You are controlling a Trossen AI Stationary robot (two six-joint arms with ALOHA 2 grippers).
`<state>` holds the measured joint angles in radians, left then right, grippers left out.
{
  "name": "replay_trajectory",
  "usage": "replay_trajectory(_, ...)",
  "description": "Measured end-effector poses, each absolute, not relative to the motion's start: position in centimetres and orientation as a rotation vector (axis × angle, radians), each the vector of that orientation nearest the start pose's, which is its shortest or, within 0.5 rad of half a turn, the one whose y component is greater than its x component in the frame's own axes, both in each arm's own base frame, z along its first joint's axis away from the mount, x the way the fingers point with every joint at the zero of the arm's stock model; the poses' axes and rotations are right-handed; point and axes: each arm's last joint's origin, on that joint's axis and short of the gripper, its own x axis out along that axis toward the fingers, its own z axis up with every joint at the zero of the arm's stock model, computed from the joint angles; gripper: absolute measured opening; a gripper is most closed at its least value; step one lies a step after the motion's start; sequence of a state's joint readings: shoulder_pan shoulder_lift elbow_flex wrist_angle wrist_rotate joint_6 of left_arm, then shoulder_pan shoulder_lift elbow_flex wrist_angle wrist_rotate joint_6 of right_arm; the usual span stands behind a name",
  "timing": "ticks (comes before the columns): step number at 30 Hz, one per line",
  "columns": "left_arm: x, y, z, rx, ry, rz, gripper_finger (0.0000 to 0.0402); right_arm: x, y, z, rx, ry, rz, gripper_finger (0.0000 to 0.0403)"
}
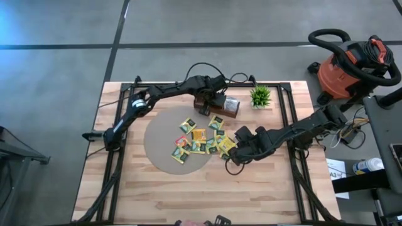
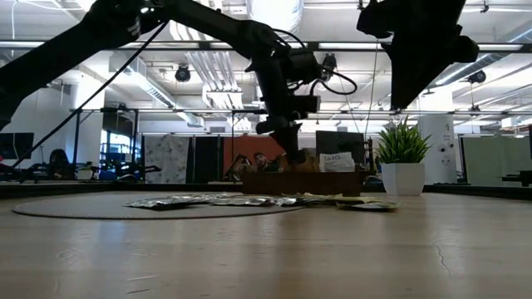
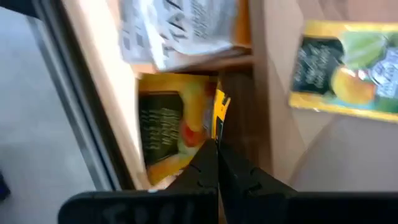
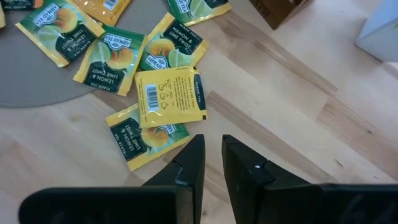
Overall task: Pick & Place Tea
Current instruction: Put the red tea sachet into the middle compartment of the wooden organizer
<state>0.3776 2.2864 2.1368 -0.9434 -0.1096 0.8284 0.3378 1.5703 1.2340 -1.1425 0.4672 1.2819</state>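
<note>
While edge-up in tray, sachet, pinched.

l gripper shut; r gripper slightly open.

You see light wood planks with a striped grain on the table, and on it a round grey-brown mat. The tea sachets are yellow and green with orange fruit pictures; one sachet near the right gripper shows a plain yellow back with a black barcode. The tray is dark brown. The plant is green in a white pot. Both arms are black.
</note>
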Motion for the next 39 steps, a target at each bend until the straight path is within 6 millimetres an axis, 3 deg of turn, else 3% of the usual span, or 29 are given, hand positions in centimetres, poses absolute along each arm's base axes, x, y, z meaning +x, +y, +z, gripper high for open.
replay_trajectory(12,46.0,18.7,24.0,0.616,1.127,0.021,0.0010,26.8,8.0,24.8,0.506,1.021,-0.901,0.0054)
replay_trajectory(21,45.8,18.4,23.9,0.547,1.155,0.064,0.0028,26.8,8.0,24.8,0.505,1.020,-0.902,0.0054)
replay_trajectory(39,46.6,19.1,24.7,0.641,1.099,0.233,0.0049,26.8,8.0,24.8,0.522,1.011,-0.912,0.0054)
